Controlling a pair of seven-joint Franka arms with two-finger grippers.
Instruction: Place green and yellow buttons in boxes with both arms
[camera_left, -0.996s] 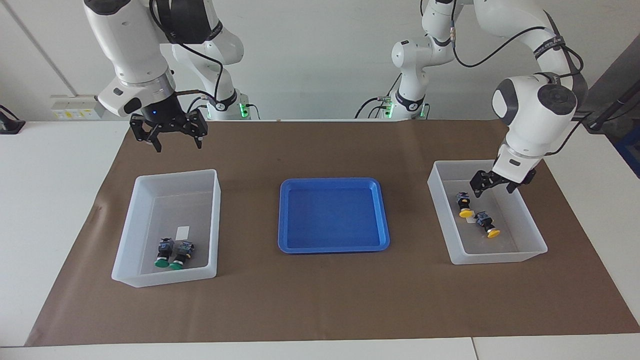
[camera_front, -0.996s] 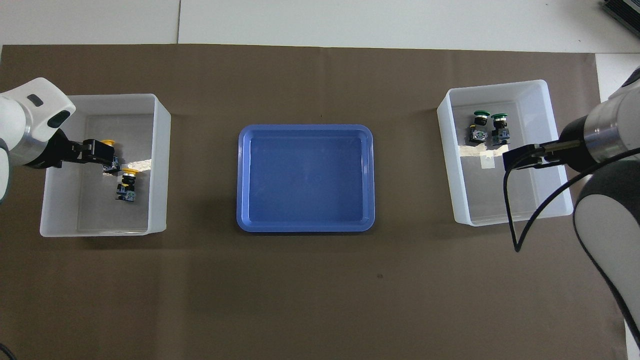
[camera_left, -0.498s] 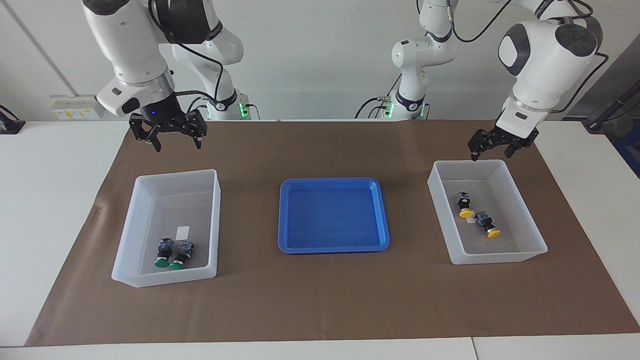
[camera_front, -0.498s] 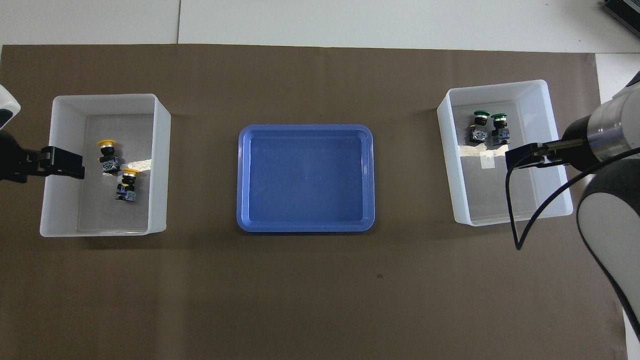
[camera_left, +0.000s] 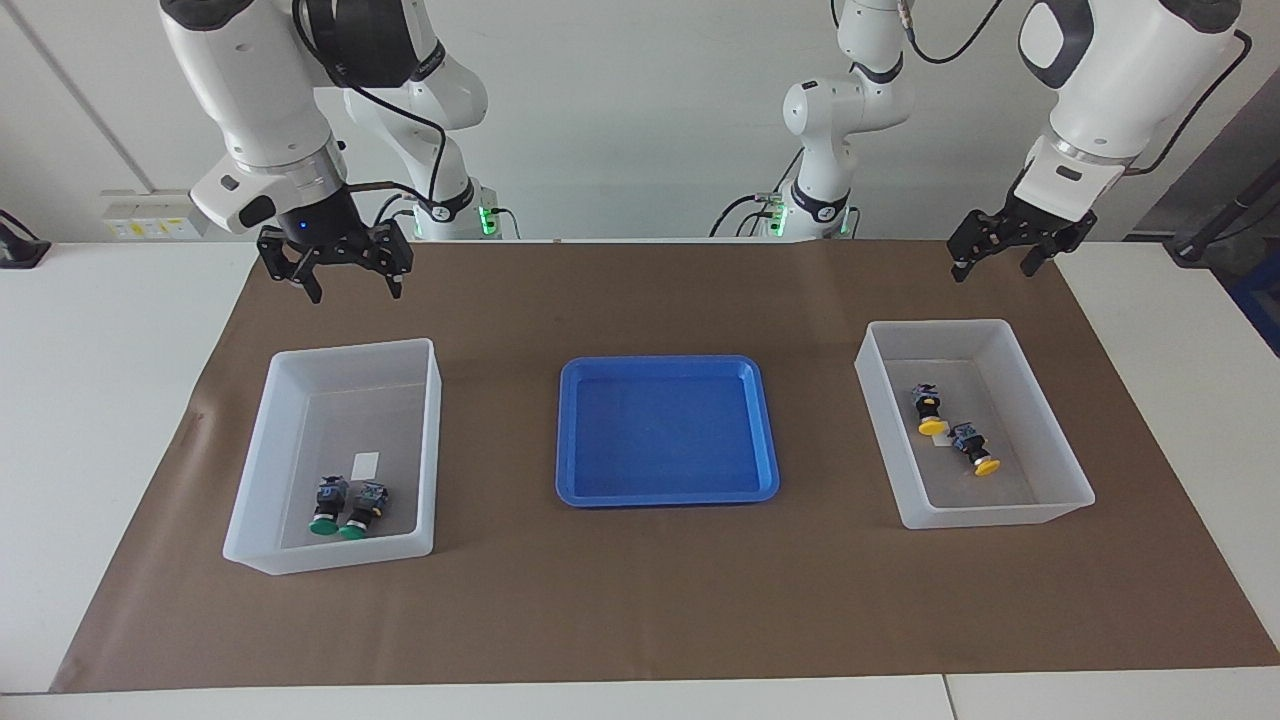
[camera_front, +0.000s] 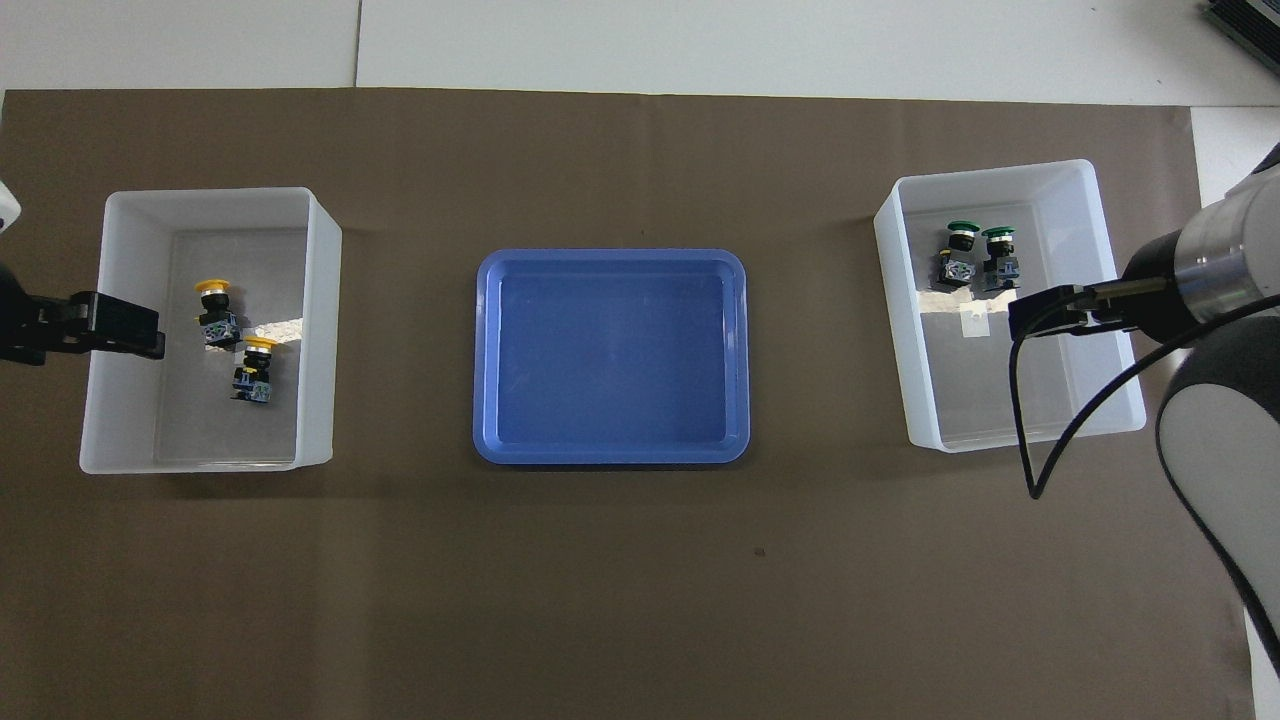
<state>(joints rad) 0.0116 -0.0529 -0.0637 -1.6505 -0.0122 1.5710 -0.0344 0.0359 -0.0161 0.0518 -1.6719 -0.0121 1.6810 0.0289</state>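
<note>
Two yellow buttons (camera_left: 928, 408) (camera_left: 973, 448) lie on their sides in the box (camera_left: 878, 420) at the left arm's end; they also show in the overhead view (camera_front: 215, 310) (camera_front: 255, 368). Two green buttons (camera_left: 327, 505) (camera_left: 362, 508) lie side by side in the other box (camera_left: 430, 440), also in the overhead view (camera_front: 958, 255) (camera_front: 1000, 258). My left gripper (camera_left: 993, 258) is open and empty, raised high over the yellow-button box's (camera_front: 320, 330) outer wall. My right gripper (camera_left: 345, 280) is open and empty, raised over the green-button box (camera_front: 895, 330).
A shallow blue tray (camera_left: 665, 430) with nothing in it sits between the two boxes on the brown mat (camera_left: 640, 600). A small white label (camera_left: 366, 463) lies in the green-button box. The white table top surrounds the mat.
My left gripper has risen higher above the yellow-button box, empty. Both yellow buttons stay in the box. The right arm has hardly moved.
</note>
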